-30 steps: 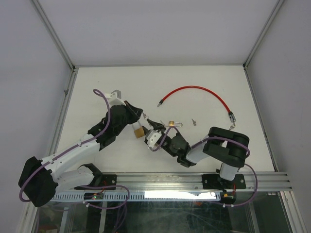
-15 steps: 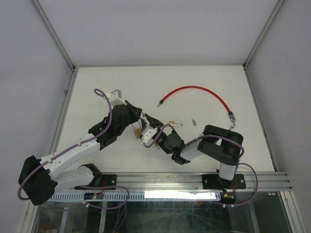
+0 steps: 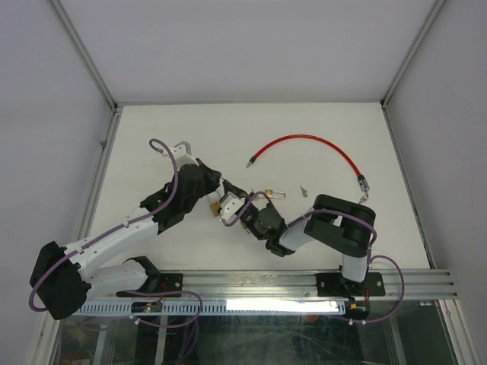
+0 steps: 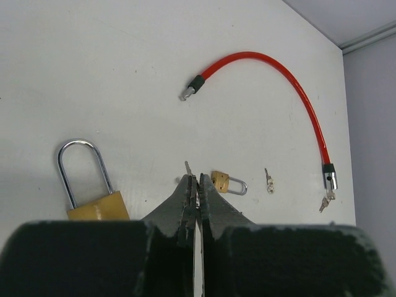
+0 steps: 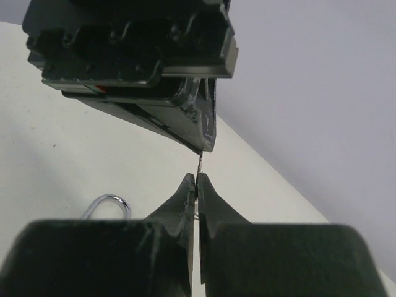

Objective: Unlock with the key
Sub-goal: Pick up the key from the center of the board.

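Note:
My left gripper point(image 4: 197, 183) is shut on a thin silver key point(image 4: 187, 167), whose blade pokes out past the fingertips. In the right wrist view the key point(image 5: 198, 162) runs down from the left gripper's fingers point(image 5: 185, 117) into my right gripper point(image 5: 196, 180), which is shut on its other end. From above, the two grippers point(image 3: 221, 184) point(image 3: 237, 196) meet tip to tip just over the big brass padlock point(image 3: 217, 205). This padlock point(image 4: 99, 207) lies on the table with its steel shackle point(image 4: 79, 167) closed, left of the left fingers.
A small brass padlock point(image 4: 228, 182) lies just right of the grippers, with a tiny loose key point(image 4: 269, 180) beyond it. A red cable point(image 3: 308, 141) arcs across the back right, with keys at its right end point(image 3: 362, 185). A metal frame borders the table point(image 3: 175, 122).
My right gripper has moved left up to the left gripper and gone from open to shut on the key's free end. The left arm has shifted only slightly.

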`<move>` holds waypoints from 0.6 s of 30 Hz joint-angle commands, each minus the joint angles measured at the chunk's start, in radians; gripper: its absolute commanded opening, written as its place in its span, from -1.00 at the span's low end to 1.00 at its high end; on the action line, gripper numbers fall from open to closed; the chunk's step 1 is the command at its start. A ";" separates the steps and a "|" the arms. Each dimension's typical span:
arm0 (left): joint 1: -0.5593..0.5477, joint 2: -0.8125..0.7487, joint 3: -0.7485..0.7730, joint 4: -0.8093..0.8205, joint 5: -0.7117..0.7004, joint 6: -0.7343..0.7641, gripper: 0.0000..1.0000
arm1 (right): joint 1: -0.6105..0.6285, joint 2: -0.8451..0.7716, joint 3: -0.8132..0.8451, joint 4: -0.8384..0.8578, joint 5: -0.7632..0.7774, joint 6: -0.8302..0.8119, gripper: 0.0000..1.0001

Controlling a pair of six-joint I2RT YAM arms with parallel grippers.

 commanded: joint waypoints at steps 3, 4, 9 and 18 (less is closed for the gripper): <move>-0.011 -0.043 0.039 0.039 0.005 -0.018 -0.64 | -0.028 -0.073 -0.025 0.014 -0.067 0.195 -1.00; -0.011 -0.051 0.038 0.039 0.004 -0.019 -0.47 | -0.035 -0.088 -0.037 0.005 -0.087 0.239 -1.00; -0.009 -0.100 0.025 0.032 -0.016 -0.012 0.20 | -0.107 -0.163 -0.096 -0.039 -0.241 0.496 -1.00; -0.008 -0.135 0.080 -0.209 -0.044 -0.037 0.98 | -0.338 -0.177 -0.196 0.088 -0.525 1.135 -1.00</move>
